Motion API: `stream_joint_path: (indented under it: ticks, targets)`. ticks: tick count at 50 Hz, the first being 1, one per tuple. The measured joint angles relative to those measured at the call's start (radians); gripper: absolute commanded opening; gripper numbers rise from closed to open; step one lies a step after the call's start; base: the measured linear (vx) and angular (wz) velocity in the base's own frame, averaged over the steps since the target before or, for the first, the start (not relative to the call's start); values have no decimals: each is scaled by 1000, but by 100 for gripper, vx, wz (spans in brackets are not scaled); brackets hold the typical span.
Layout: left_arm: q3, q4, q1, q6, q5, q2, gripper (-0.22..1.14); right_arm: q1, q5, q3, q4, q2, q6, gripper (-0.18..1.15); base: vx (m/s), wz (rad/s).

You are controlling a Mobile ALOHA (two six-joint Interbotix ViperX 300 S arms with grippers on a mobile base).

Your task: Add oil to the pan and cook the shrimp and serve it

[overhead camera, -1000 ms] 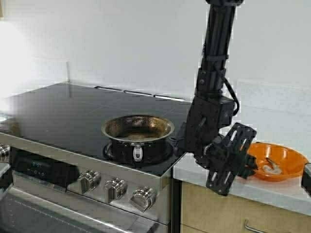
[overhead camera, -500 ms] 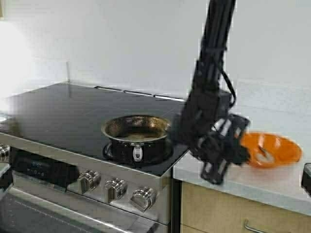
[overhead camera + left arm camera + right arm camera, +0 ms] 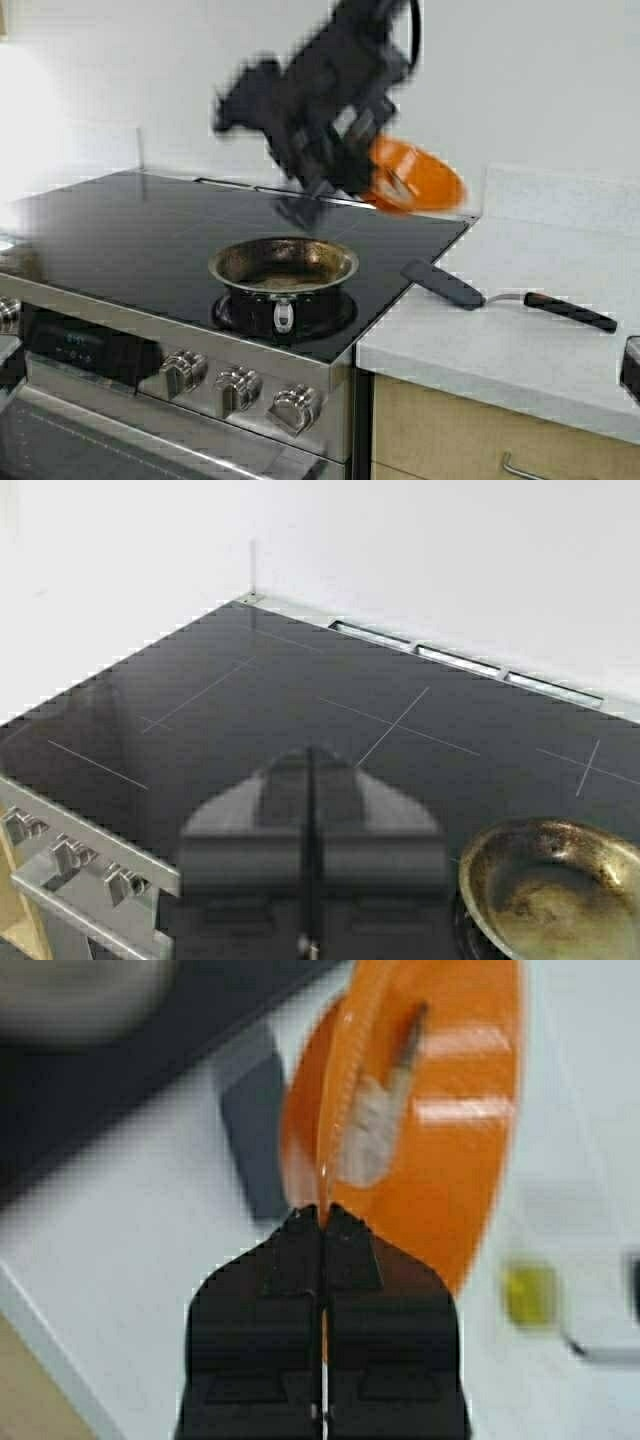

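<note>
Now the right pincer [image 3: 322, 1222] clamps the rim of the orange bowl [image 3: 415, 178], holding it tilted on edge to the right of the pan [image 3: 284, 265]. Inside lies the shrimp [image 3: 365, 1135], its long axis along the rim. The left pincer [image 3: 310, 780] is closed, empty, held up in front of the stove [image 3: 200, 710].

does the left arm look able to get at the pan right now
Probably yes. The left gripper hangs shut high up in front of the stove, well away from the pan, with nothing between them. The right gripper, holding the orange bowl, is to the right of the pan.
</note>
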Motion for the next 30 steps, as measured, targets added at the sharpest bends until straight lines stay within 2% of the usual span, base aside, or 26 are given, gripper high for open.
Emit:
stream_joint_path:
  ticks: [12,20,30]
  targets:
    - [0,0,0,0,0,-3,3,-17,-169,-156,15,-28,-18,5,0,0]
    - [0,0,0,0,0,-6,3,-69,-376,-192,91,-29,25,5,0,0]
    - [-2,0,0,0,0,-6,3,-181,-606,-201,153,-29,34,5,0,0]
